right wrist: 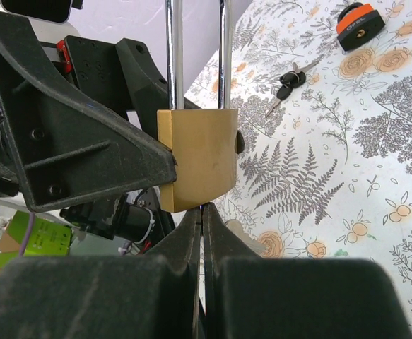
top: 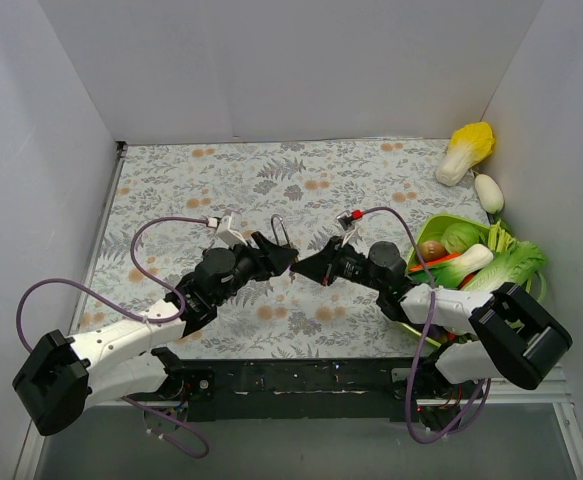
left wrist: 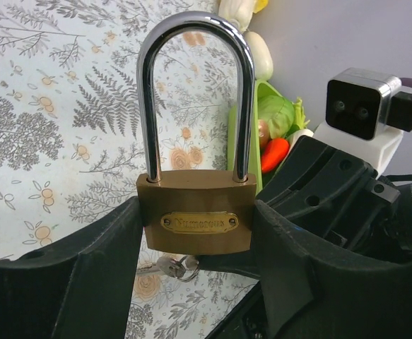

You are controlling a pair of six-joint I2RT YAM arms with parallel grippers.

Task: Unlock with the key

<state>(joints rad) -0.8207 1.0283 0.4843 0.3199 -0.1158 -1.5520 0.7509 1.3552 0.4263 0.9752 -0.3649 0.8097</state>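
Note:
A brass padlock (left wrist: 195,219) with a steel shackle (left wrist: 195,28) stands upright between the fingers of my left gripper (left wrist: 195,244), which is shut on its body. Both shackle legs sit in the body. It also shows in the top view (top: 282,240) and in the right wrist view (right wrist: 198,159). My right gripper (right wrist: 203,212) is shut, with its tips pressed against the padlock's underside. A silver key with a ring (left wrist: 169,267) hangs just under the padlock by those tips. The key blade is hidden. The two grippers meet at mid-table, the left gripper (top: 283,255) facing the right gripper (top: 306,268).
A green basket (top: 426,228) of vegetables stands at the right by my right arm. A cabbage (top: 468,150) and a white radish (top: 488,192) lie at the back right. Black-headed spare keys (right wrist: 287,79) and an orange-and-black lock (right wrist: 360,21) lie on the patterned cloth.

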